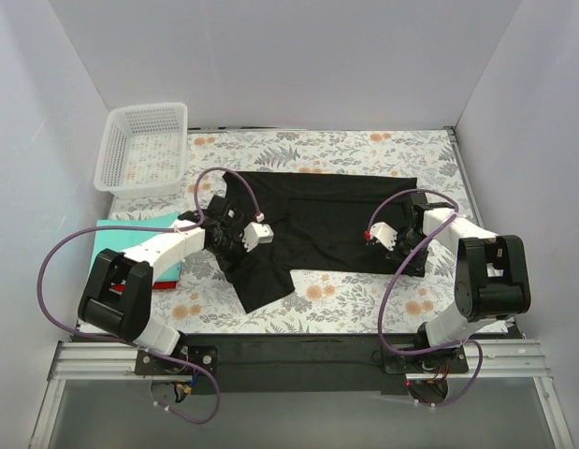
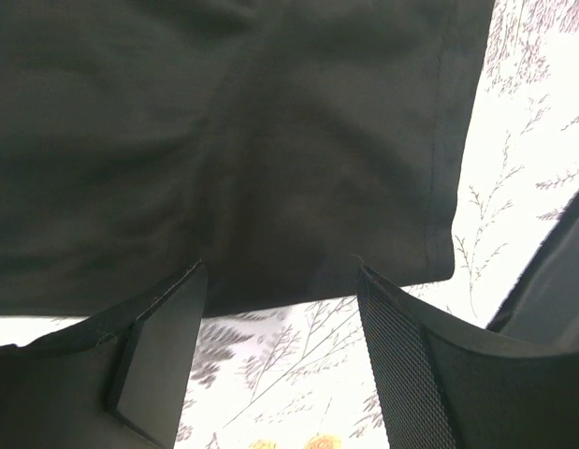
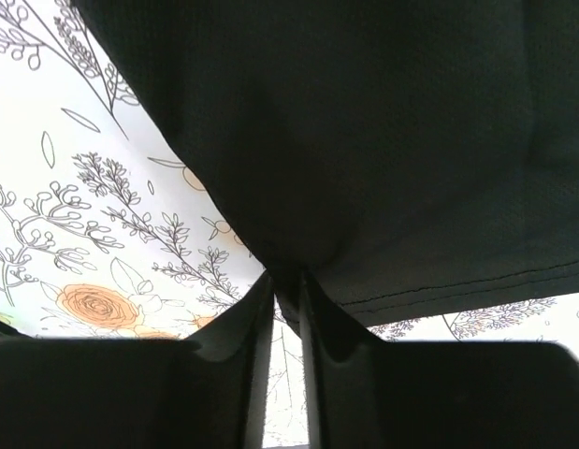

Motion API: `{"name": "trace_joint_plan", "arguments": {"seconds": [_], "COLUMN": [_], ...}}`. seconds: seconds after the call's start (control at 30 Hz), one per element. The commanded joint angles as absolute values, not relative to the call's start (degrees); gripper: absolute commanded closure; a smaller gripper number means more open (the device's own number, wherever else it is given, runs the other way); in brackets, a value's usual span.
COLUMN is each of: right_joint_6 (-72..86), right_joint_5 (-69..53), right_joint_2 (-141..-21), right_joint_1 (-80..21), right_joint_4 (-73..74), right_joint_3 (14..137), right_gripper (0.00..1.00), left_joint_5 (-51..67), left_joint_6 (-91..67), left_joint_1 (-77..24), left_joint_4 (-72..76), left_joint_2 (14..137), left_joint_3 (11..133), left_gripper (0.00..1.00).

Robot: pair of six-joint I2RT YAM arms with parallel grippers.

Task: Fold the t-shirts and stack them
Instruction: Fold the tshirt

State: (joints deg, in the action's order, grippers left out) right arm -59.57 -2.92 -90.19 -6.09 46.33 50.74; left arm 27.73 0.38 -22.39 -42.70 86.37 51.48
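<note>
Pinching black t-shirt [image 1: 326,220] hem, right gripper [image 3: 287,281] clenched; left gripper [image 2: 280,285] spread wide over fabric edge; floral tablecloth [image 2: 518,178] beyond.

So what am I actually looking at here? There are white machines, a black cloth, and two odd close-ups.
Those are two robot arms, the left arm and the right arm, bolted to the near table edge. The wide picture comes from a camera fixed above them. Each close-up comes from a camera on one arm's wrist. On the flowered table lies a black t-shirt, partly spread out, with a white basket in the far left corner and something teal beside the left arm. The right fingers, dark at the bottom of their close-up, are pinched shut on the shirt's edge. The left fingers stand open at the hem, holding nothing.
</note>
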Motion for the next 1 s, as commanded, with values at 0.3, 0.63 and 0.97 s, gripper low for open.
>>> {"name": "trace_joint_plan", "arguments": {"seconds": [0.3, 0.63, 0.97], "right_joint_6": [-58.89, -59.41, -60.82], "right_joint_5": [-2.46, -1.23, -2.02], "right_joint_2": [-89.21, -88.51, -79.29], "right_joint_1": [-7.21, -8.08, -8.35], "right_joint_4": [45.26, 45.35, 50.62], "right_joint_3": [50.98, 49.40, 44.73], "right_gripper": [0.99, 0.99, 0.99], "left_joint_5": [17.24, 12.48, 13.27], "left_joint_6": [3.07, 6.94, 6.15], "left_joint_1": [-28.73, -32.25, -32.17], "left_joint_4": [-35.86, -35.58, -44.91], "left_joint_2": [84.20, 83.41, 73.66], "left_joint_3": [45.01, 36.39, 38.40], "left_gripper": [0.45, 0.72, 1.00]}}
